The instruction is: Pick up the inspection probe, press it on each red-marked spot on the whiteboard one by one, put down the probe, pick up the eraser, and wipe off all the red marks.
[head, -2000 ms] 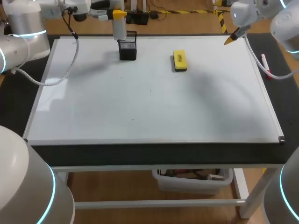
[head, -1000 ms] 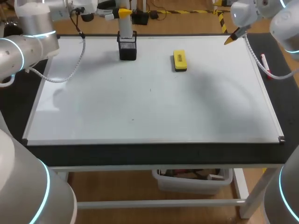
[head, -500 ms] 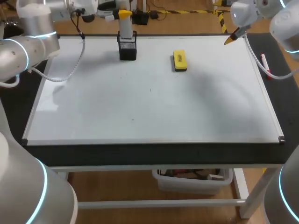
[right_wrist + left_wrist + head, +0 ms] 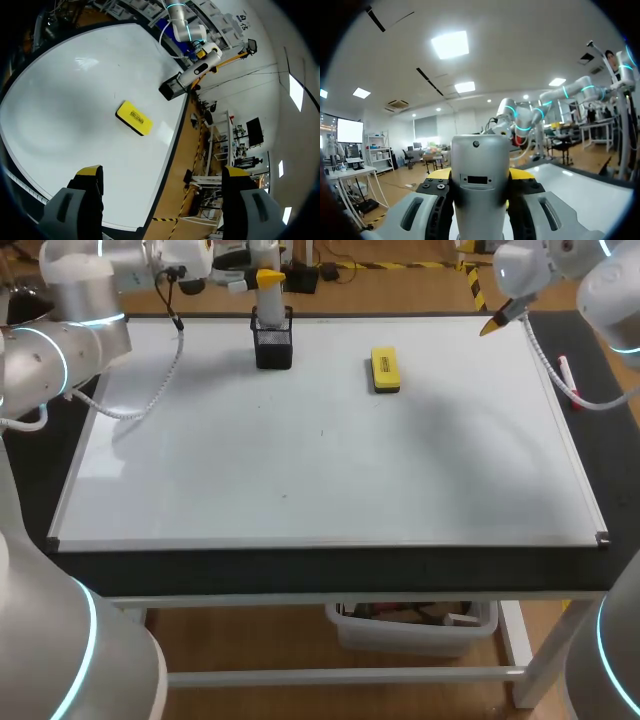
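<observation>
The whiteboard (image 4: 330, 470) shows no red marks that I can make out. The black mesh holder (image 4: 273, 345) stands near its far edge. The yellow eraser (image 4: 385, 370) lies to the right of the holder, apart from it. Directly above the holder, the left gripper (image 4: 268, 279) is clamped on the upright grey probe (image 4: 480, 185), whose lower end sits at the holder's mouth. Far right of the holder, the right gripper (image 4: 495, 324) hangs empty, its fingers spread. A tilted lowering could snag the mesh rim and topple the holder.
</observation>
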